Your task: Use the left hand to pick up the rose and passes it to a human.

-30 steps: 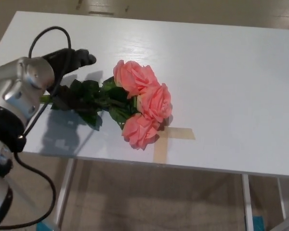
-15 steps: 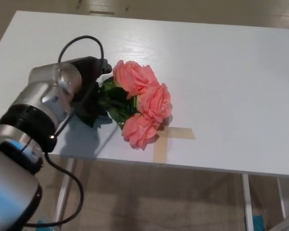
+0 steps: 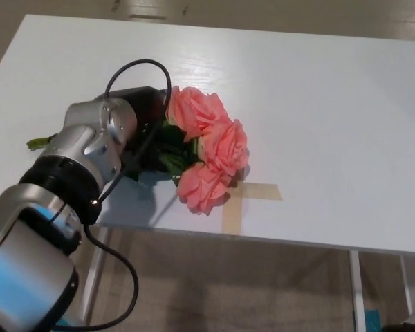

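A bunch of three pink roses [image 3: 212, 149] with dark green leaves lies on the white table [image 3: 318, 104] near its front edge. The cut end of the stem [image 3: 38, 143] pokes out to the left of my forearm. My left hand [image 3: 146, 114] sits over the leafy part of the stems, right against the blooms. The silver wrist hides most of the hand, so its grip does not show. A dark bit of my right hand just shows at the bottom right corner.
A cross of tan tape [image 3: 245, 197] is stuck on the table just right of the lowest bloom. The table's front edge [image 3: 283, 241] runs close below the flowers, with floor and white table legs [image 3: 356, 290] beneath. A black cable [image 3: 135, 69] loops above my wrist.
My left arm has swung right along the stems, from the stem end to the leaves beside the blooms. The roses have stayed in place on the table.
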### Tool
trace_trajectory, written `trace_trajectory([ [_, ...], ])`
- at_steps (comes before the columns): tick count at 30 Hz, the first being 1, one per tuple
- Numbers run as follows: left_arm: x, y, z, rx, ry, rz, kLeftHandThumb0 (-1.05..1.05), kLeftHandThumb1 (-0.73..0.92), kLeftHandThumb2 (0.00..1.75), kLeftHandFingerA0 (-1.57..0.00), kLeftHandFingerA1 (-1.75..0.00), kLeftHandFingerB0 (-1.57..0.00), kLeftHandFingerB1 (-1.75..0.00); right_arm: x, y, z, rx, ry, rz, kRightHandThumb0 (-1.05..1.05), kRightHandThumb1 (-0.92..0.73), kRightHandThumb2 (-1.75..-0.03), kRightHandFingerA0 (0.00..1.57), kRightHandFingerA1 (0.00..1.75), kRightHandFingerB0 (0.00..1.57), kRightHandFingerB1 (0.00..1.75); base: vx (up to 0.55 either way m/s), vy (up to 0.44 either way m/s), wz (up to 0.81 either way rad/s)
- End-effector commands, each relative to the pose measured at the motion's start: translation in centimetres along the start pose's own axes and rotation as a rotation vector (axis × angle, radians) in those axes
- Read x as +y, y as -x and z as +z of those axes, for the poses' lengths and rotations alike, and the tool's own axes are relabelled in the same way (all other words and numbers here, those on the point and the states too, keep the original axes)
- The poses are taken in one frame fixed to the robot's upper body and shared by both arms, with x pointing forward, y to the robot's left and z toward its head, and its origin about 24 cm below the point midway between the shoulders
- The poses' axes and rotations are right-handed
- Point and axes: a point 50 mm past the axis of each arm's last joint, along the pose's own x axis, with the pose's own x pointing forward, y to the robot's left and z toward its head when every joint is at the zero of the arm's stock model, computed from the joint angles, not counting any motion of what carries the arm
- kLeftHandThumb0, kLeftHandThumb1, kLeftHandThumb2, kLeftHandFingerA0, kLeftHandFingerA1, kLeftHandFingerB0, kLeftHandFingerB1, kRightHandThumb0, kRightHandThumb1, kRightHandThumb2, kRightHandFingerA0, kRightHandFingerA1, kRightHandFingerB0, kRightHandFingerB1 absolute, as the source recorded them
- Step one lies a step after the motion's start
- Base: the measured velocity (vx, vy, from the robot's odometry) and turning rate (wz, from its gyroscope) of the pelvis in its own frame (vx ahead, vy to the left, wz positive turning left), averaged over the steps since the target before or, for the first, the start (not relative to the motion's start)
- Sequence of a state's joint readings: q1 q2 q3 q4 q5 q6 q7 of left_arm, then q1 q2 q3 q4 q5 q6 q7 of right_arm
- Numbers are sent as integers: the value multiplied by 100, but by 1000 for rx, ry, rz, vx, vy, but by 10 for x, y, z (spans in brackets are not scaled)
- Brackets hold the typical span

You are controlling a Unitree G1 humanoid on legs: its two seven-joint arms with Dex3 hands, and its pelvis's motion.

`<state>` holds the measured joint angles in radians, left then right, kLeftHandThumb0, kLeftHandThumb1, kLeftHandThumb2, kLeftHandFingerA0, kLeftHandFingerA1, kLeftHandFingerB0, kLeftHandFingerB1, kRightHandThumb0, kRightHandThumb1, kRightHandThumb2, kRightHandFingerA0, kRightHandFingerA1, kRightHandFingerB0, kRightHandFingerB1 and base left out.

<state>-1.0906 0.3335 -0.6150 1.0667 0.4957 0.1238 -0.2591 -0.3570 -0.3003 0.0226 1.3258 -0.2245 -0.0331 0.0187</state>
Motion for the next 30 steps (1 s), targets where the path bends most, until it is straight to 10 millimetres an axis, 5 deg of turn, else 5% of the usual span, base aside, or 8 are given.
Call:
trace_trajectory([
  [1,-23,-3,-7,0,-13,5,-16,61,59,-97,-121,-44,-35,-1,1,-8,31,7,24,-37,-59,-76,61,53,49,48,0,0,0],
  [5,-31,-4,-8,49,-61,-19,-17,54,61,-113,-90,-61,-47,0,1,-10,35,14,29,-36,-59,-76,61,53,50,49,0,0,0],
  [8,-38,-5,-10,41,-88,-20,-20,65,60,-88,-70,-51,-40,2,2,-15,42,13,38,-36,-59,-76,61,53,49,49,0,0,0],
  [17,-40,-4,-9,19,-76,-9,-24,68,60,-98,-70,-47,-39,3,2,-17,54,16,63,-29,-68,-60,64,43,49,37,0,0,0],
  [24,-34,-3,-6,-20,-23,92,-24,66,59,-102,-89,-55,-41,2,2,-13,47,15,62,-29,-68,-60,64,43,49,37,0,0,0],
  [25,-24,0,-1,-81,37,217,-24,67,61,-75,-137,-66,-46,3,3,-18,49,7,63,-29,-68,-60,64,43,49,37,0,0,0],
  [27,-3,6,8,-156,104,341,-30,64,84,-74,-123,-59,-56,1,2,-14,39,-3,55,-29,-68,-60,64,43,49,37,0,0,0],
  [30,6,16,16,-220,182,393,-19,73,63,-66,-146,-74,-49,6,4,-26,63,-1,61,-29,-68,-60,64,43,49,38,0,0,0],
])
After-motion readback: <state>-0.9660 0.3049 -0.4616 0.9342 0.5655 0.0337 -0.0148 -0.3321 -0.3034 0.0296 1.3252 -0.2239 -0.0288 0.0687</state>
